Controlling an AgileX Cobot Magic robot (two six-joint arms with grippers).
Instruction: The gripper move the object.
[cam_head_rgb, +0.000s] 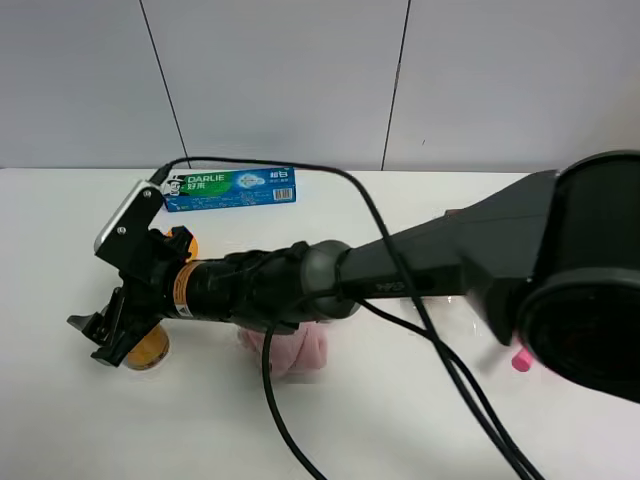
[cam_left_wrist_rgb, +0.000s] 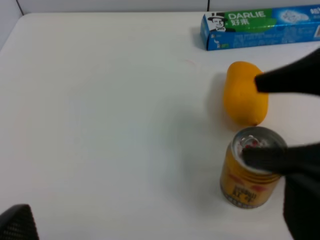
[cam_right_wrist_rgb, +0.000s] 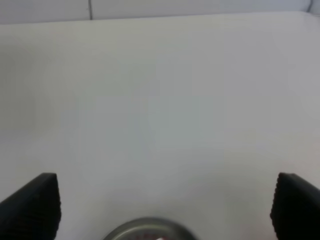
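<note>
The golden-orange can (cam_head_rgb: 150, 350) with red markings stands upright on the white table (cam_head_rgb: 400, 420). My right arm reaches across to the left, and its gripper (cam_head_rgb: 100, 338) hangs open right at the can. In the right wrist view the two black fingertips (cam_right_wrist_rgb: 35, 205) stand wide apart, and the can's silver top (cam_right_wrist_rgb: 147, 230) shows low between them, not gripped. The left wrist view shows the can (cam_left_wrist_rgb: 250, 180) with one right finger (cam_left_wrist_rgb: 270, 157) over its top. Both of my left gripper's fingers show at the lower corners.
An orange mango (cam_left_wrist_rgb: 245, 95) lies just behind the can, partly hidden by the arm in the exterior view (cam_head_rgb: 186, 240). A blue-green toothpaste box (cam_head_rgb: 230, 187) lies at the back. A pink soft thing (cam_head_rgb: 295, 350) lies under the arm, and a small pink piece (cam_head_rgb: 521, 360) at the right.
</note>
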